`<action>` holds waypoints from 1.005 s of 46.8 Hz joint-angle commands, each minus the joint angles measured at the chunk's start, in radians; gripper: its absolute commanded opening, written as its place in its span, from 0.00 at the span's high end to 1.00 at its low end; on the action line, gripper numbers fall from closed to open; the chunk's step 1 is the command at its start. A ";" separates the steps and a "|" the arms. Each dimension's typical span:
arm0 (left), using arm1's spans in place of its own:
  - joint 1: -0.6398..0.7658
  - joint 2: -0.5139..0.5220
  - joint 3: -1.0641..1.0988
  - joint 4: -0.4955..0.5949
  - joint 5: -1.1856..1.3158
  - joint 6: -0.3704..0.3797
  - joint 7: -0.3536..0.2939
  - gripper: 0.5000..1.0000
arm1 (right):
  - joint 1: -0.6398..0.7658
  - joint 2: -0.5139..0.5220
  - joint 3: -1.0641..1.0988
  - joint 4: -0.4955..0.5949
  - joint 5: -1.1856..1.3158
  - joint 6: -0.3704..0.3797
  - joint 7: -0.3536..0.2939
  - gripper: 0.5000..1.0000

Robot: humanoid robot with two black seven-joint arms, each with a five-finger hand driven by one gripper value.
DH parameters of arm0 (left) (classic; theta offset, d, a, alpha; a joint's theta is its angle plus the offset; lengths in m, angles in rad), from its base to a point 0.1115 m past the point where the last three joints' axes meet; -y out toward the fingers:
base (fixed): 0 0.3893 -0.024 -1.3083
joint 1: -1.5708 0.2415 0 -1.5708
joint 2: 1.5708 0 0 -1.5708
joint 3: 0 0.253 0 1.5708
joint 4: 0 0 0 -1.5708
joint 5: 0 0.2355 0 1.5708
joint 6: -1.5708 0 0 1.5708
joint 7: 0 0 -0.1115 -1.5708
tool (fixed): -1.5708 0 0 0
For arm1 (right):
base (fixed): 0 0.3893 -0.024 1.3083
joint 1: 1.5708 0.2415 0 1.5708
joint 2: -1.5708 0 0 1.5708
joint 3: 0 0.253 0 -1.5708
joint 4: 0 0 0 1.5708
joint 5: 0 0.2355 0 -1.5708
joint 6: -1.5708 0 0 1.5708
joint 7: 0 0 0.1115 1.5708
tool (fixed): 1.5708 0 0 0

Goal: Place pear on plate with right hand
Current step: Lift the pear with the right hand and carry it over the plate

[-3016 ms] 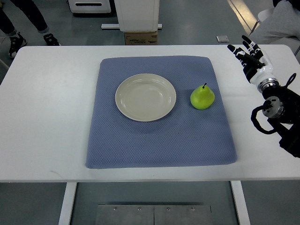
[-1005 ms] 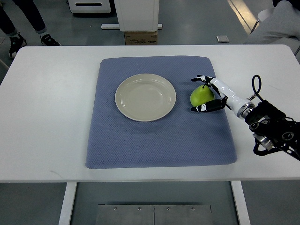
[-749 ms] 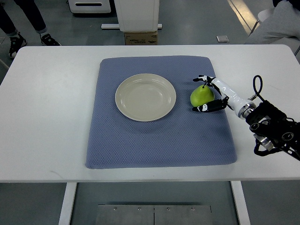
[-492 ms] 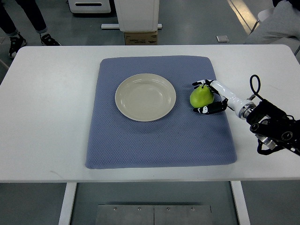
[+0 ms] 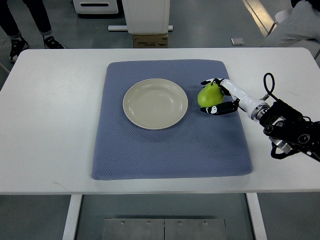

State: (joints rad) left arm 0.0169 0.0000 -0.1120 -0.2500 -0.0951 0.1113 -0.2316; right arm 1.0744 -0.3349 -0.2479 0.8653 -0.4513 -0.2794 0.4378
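While my right hand [image 5: 220, 97] reached in from the right, its fingers [image 5: 216, 109] were curled around the green pear [image 5: 208, 95] and held it. The pear was over the blue mat [image 5: 170, 145], just beside the right edge of the pale plate [image 5: 155, 103]. The mat lay on the white table [image 5: 50, 125]

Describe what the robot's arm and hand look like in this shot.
Only the right arm shows. The right hand has a glossy white back and black fingers with small white marks. A metal ring joins it to a black wrist section, where a black cable loops upward.
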 commanded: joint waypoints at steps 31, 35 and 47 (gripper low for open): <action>0.000 0.000 0.000 0.000 0.000 0.001 0.000 0.00 | 0.141 -0.062 0.044 0.011 0.003 0.085 -0.002 1.00; 0.000 0.000 0.000 0.000 0.000 -0.001 0.000 0.00 | 0.148 -0.035 0.045 0.012 0.005 0.089 -0.007 1.00; 0.000 0.000 0.000 0.000 0.000 -0.001 0.000 0.00 | 0.159 0.141 0.056 0.003 0.005 0.088 -0.008 1.00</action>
State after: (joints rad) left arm 0.0172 0.0000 -0.1119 -0.2500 -0.0951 0.1111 -0.2315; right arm 1.2314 -0.2343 -0.1937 0.8738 -0.4463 -0.1913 0.4311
